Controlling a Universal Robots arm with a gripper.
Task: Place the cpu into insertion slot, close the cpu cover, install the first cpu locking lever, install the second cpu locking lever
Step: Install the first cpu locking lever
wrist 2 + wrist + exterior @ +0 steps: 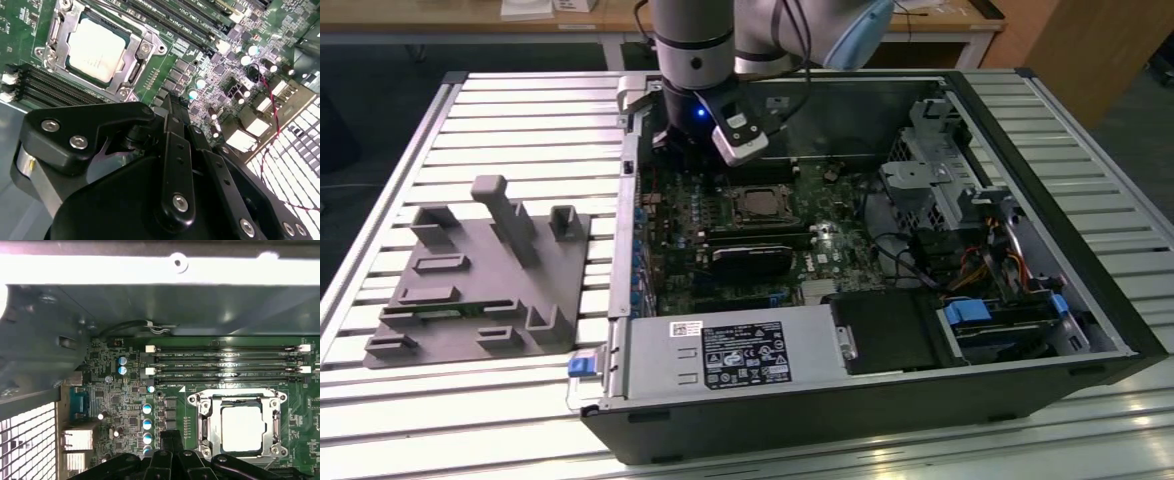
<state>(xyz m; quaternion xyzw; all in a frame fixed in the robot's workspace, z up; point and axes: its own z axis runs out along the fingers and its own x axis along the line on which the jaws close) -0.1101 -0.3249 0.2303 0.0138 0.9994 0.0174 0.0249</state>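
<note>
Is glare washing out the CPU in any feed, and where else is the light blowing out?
First wrist view: the cpu top is blown to plain white, and the case edge is a glaring band. Second wrist view: the cpu is bright but less washed. Exterior view: the table slats glare near the camera, and the cpu looks dim.

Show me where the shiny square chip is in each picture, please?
Exterior view: the cpu sits on the green board inside the open case, just in front of the arm.
Second wrist view: the cpu lies beyond the black hand.
First wrist view: the cpu lies beside the long memory slots.
Shared landmark: the silvery cpu cover framing the chip.
</note>
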